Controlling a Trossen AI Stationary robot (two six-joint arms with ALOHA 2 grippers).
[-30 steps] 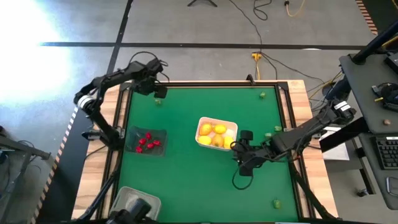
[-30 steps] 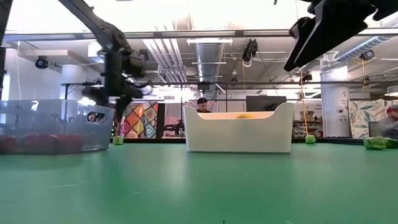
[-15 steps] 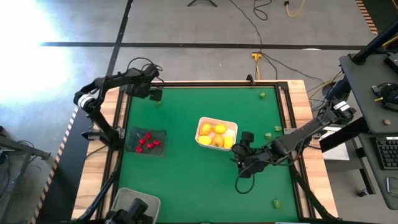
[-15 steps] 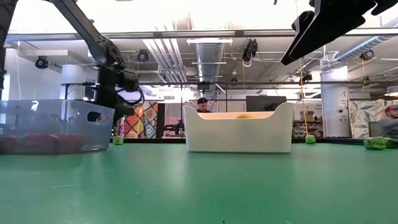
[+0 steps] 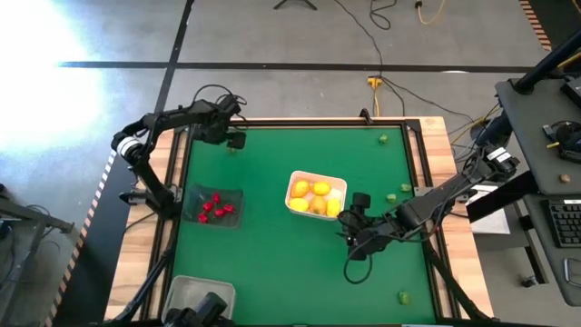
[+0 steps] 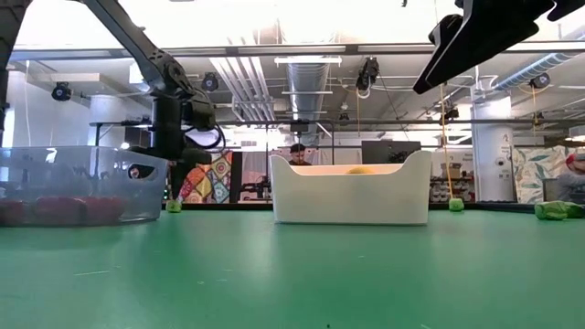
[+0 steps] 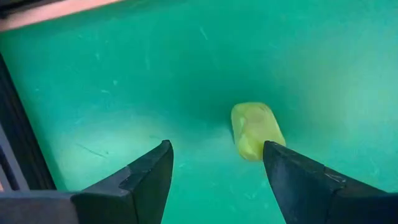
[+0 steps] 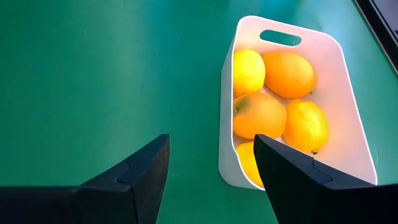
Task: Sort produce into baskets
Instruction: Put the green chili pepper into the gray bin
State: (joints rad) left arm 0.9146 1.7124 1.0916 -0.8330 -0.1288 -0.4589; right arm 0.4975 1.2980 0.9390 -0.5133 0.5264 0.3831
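A small green piece of produce [image 7: 255, 129] lies on the green table by its far left corner [image 5: 232, 148]. My left gripper [image 7: 216, 147] hangs open just above it, pointing down, with the piece close to one finger and not touching. My right gripper [image 8: 211, 140] is open and empty above the table, just on the near side of the white basket [image 8: 351, 124], which holds several yellow-orange fruits [image 8: 287, 73]. A dark see-through basket [image 5: 234, 194] at the left holds several red pieces [image 5: 214, 208]. A clear basket [image 5: 182, 283] stands at the near left edge.
More green pieces lie at the far right [image 5: 383, 139], right of the white basket [image 5: 392, 196] and near the front right [image 5: 404, 296]. A black rail frame [image 5: 427, 154] borders the green surface. Open green surface lies in the middle and front.
My left gripper has come down toward the green piece at the far left corner, still pointing down.
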